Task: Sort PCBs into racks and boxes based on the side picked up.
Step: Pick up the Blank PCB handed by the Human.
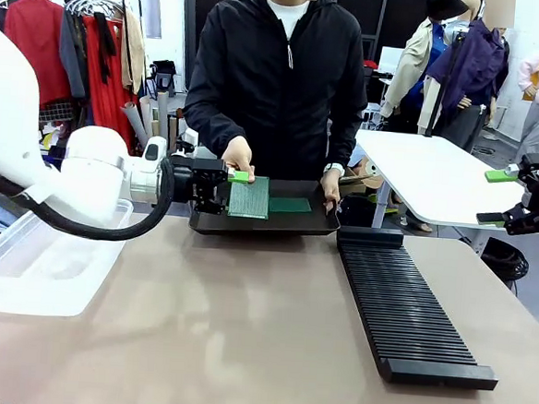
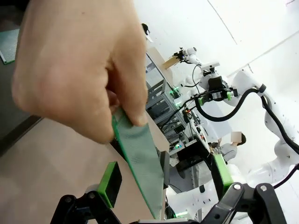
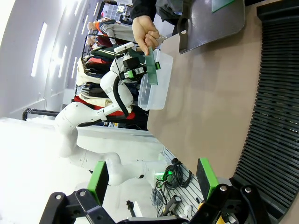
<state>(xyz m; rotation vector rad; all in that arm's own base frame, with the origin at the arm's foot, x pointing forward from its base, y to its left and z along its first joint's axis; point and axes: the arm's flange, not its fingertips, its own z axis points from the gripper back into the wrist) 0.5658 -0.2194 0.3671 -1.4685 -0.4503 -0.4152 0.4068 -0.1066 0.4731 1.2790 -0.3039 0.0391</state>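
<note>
A person's hand holds a green PCB upright over a shallow black tray. My left gripper stands open around it. In the left wrist view the PCB hangs edge-on between the green pads, which stand apart from it. A second PCB lies flat in the tray. The black ribbed rack lies at the right, and the clear box stands at the left. My right gripper hovers open and empty at the far right, beyond the rack.
The person stands at the far side with the other hand on the tray's right rim. A white table stands behind at the right, and a clothes rail at the back left. Bare brown tabletop lies between box and rack.
</note>
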